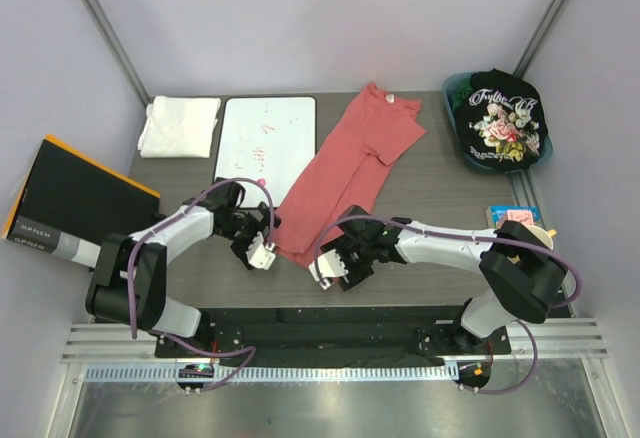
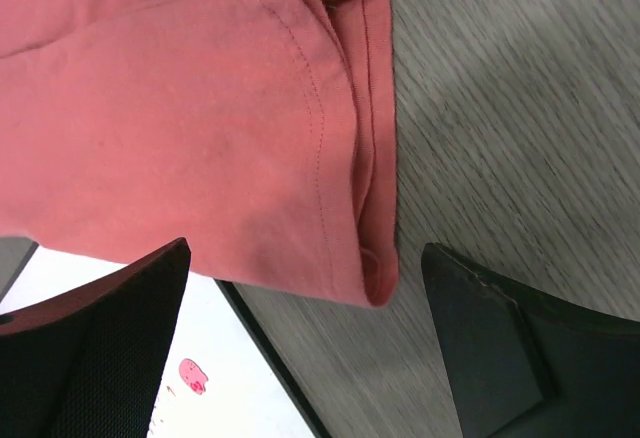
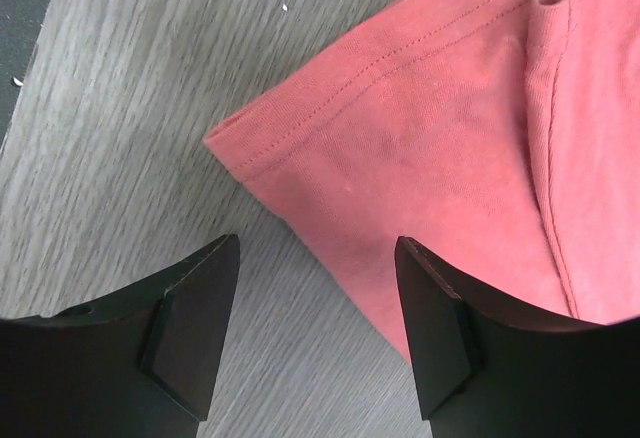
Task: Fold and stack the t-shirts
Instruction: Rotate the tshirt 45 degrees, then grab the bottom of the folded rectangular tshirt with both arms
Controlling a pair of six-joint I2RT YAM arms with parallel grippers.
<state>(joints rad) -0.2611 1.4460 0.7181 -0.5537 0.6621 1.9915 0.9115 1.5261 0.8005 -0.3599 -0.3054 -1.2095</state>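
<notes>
Salmon-red t-shirt (image 1: 340, 163) lies on the worktop (image 1: 440, 198). At its hem, left tool (image 1: 260, 253) and right tool (image 1: 326, 270) gape apart, empty.

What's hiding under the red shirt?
The salmon-red t-shirt lies on the grey wooden table, and its lower end covers a corner of the whiteboard. Anything else beneath it is hidden by the cloth.

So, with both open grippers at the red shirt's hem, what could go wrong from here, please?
The hem of the salmon-red shirt is doubled over at the left gripper, so a pinch may catch only some layers. That corner also sits at the edge of the whiteboard, so the gripper might snag the board. At the right gripper the corner lies flat on the table; the jaws could skid off it.
</notes>
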